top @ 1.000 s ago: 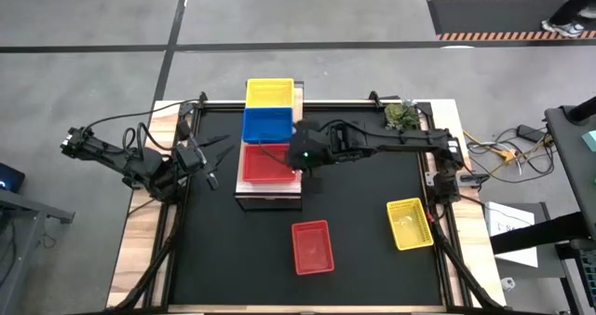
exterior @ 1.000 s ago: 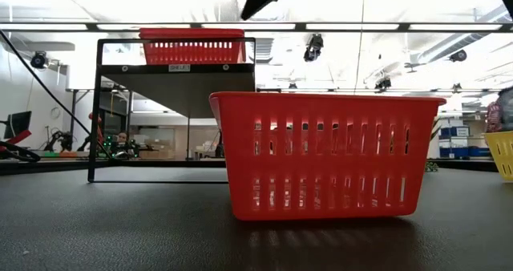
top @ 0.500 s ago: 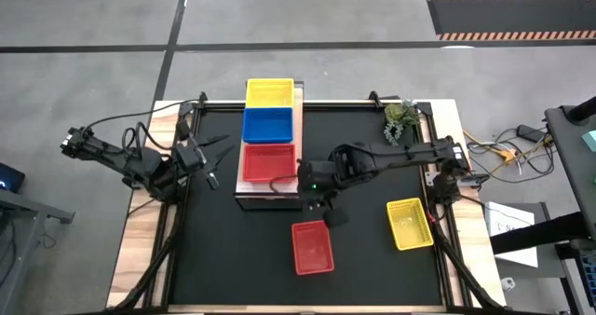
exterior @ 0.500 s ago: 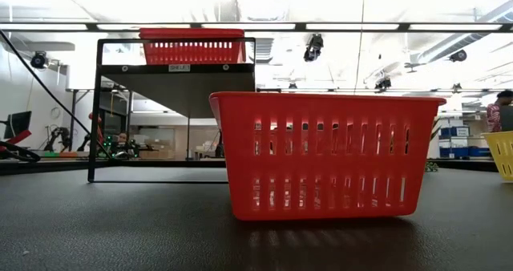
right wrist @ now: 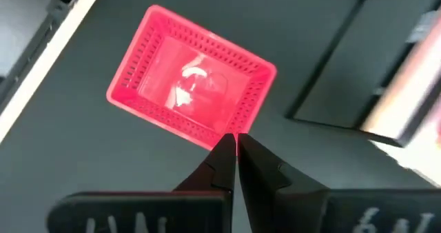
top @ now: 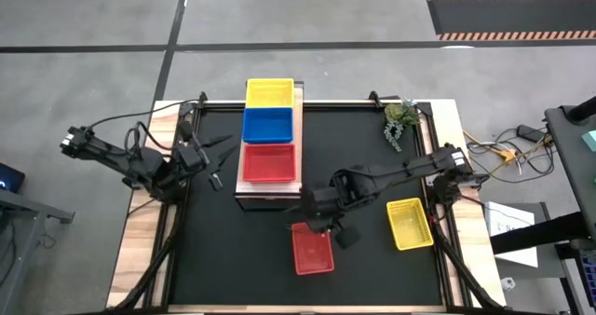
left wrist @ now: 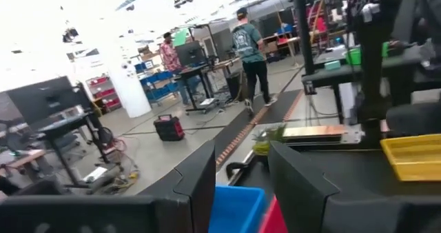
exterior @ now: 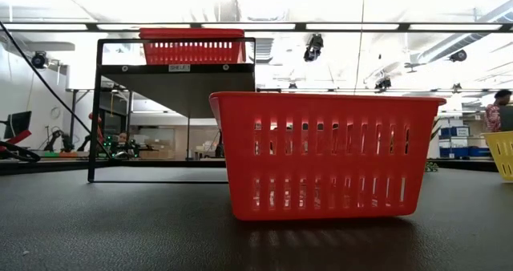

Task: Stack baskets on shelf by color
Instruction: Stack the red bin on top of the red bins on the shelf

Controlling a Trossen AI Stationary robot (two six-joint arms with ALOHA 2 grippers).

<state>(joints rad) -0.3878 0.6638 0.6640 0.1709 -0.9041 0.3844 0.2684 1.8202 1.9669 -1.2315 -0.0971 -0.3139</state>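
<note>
The shelf carries a yellow basket, a blue basket and a red basket in a row on its top. A loose red basket stands upright on the black table near its front, filling the low view. Another yellow basket stands to its right. My right gripper hangs shut high above the loose red basket's far rim, pointing steeply down and touching nothing. My left gripper waits open left of the shelf.
A small green plant sits at the table's far right corner. The shelf's dark frame stands behind the loose red basket in the low view. Bare black table lies left of and in front of the loose baskets. People stand in the room beyond.
My right gripper has swung from above the shelf's red basket toward the table's near edge and sunk a little. It has tipped further down and stays shut, now over the loose red basket. No basket has moved.
</note>
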